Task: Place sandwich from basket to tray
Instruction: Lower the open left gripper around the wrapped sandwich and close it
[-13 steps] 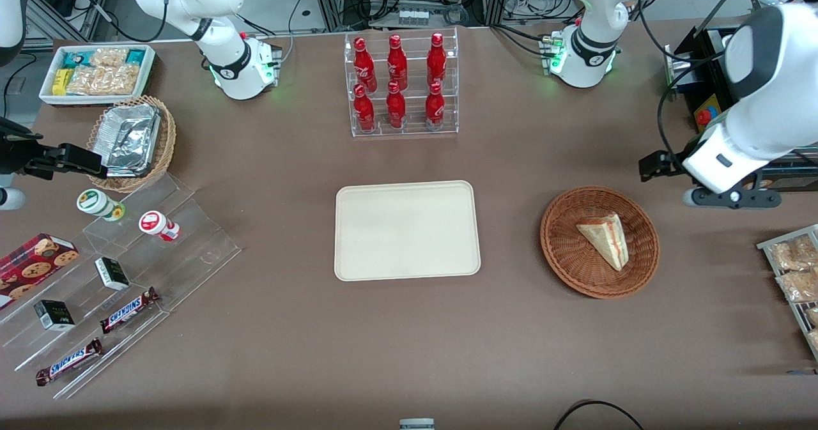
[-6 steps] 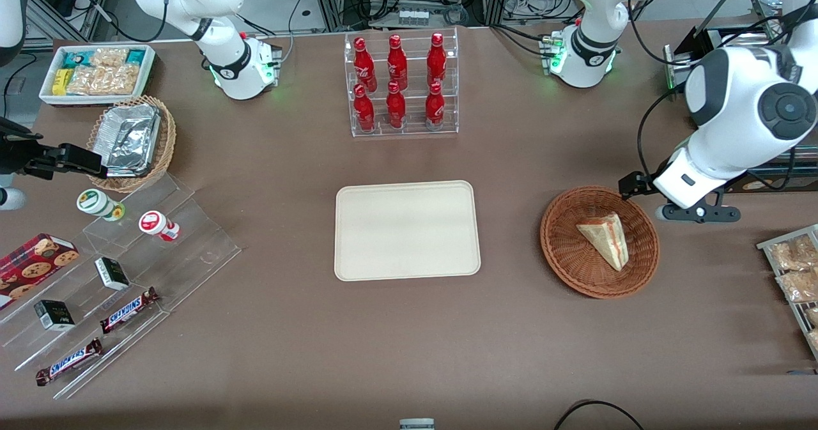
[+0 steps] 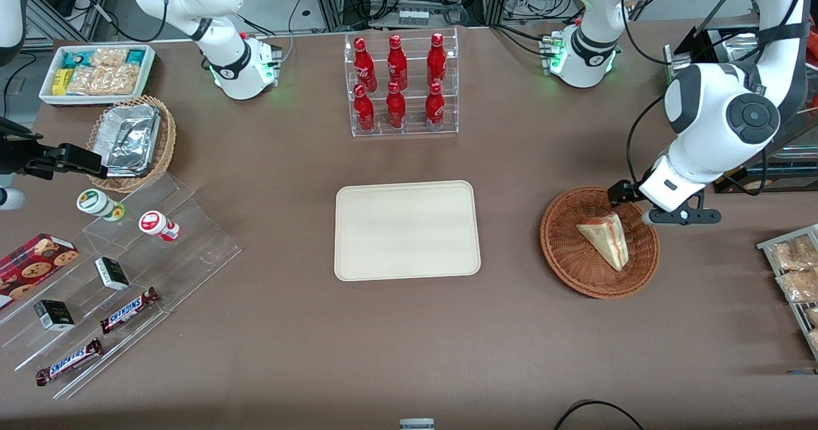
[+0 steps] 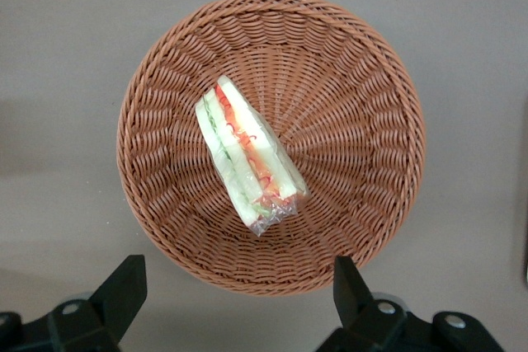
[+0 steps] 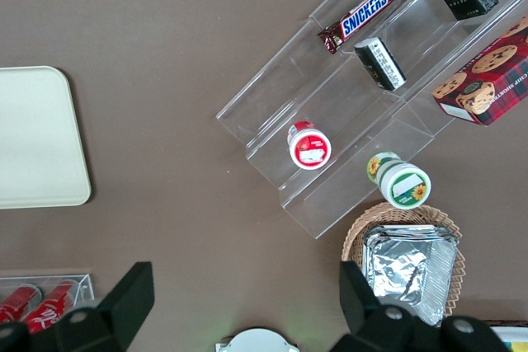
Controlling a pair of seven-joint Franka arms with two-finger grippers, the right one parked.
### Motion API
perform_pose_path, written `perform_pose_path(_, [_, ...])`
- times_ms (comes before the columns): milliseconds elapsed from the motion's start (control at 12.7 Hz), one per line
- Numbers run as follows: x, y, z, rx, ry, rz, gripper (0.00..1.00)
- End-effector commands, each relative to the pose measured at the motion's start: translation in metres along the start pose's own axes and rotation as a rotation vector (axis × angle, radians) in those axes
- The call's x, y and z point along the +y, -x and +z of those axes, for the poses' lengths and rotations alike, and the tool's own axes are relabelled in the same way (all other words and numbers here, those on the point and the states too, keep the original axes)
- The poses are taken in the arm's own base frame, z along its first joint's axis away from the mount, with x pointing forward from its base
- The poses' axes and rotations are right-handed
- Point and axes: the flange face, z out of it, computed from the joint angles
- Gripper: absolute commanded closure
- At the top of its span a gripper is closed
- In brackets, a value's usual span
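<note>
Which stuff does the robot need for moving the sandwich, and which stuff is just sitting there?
Needed: sandwich, basket, tray, open gripper above the basket.

Just sitting: red bottles, Snickers bars, foil containers, cookie box.

The gripper hangs over the basket rim at one o'clock; the sandwich lies inside, the tray off at nine o'clock.

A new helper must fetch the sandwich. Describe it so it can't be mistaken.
On the brown table, find the round reddish-brown basket beside the cream tray, under the open gripper. The sandwich lies in it: the only pale bread wedge, with red and green filling.
</note>
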Motion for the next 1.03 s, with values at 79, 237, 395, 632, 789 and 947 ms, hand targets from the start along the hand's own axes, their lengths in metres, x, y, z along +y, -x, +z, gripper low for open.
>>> perform_pose_path(79, [0.003,-0.004,0.012,0.03,0.001,-0.178,0.0])
perform_pose_path(237, [0.006,-0.009,0.021,0.041,0.01,-0.305,0.0])
perform_pose_path(395, [0.01,-0.013,0.034,0.044,0.018,-0.414,0.0])
perform_pose_path(632, [0.01,-0.017,0.049,0.047,0.029,-0.565,0.0])
perform_pose_path(789, [0.011,-0.017,0.053,0.042,0.028,-0.59,0.0])
perform_pose_path(947, [0.011,-0.017,0.061,0.026,0.023,-0.59,0.0])
